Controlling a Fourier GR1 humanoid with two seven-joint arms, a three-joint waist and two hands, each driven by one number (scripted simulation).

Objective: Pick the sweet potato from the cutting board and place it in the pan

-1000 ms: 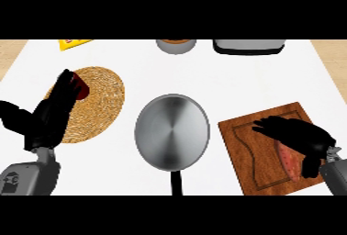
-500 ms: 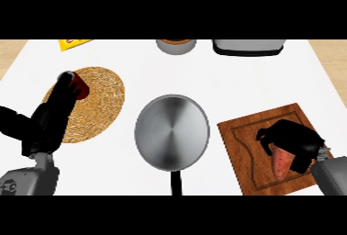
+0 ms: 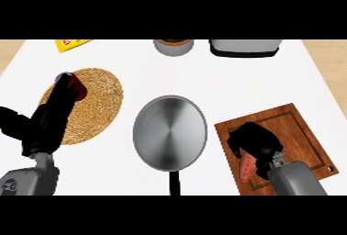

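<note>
Fingers (image 3: 245, 137) of the right hand (image 3: 256, 142) curl around the sweet potato (image 3: 248, 166) over the cutting board (image 3: 298, 133), hiding most of it; only its reddish end shows beneath them.

Left hand (image 3: 51, 114) rests straight-fingered over the woven mat (image 3: 102, 98), beside the pan (image 3: 169, 133).

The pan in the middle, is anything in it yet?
Empty: the pan shows only bare metal; the sweet potato is held in the right hand over the cutting board.

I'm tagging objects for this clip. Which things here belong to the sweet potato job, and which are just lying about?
Job: sweet potato, cutting board, pan, right hand curled over the potato.

Lying about: woven mat, red thing on it, grey cup, grey appliance, yellow item; left hand rests open.
</note>
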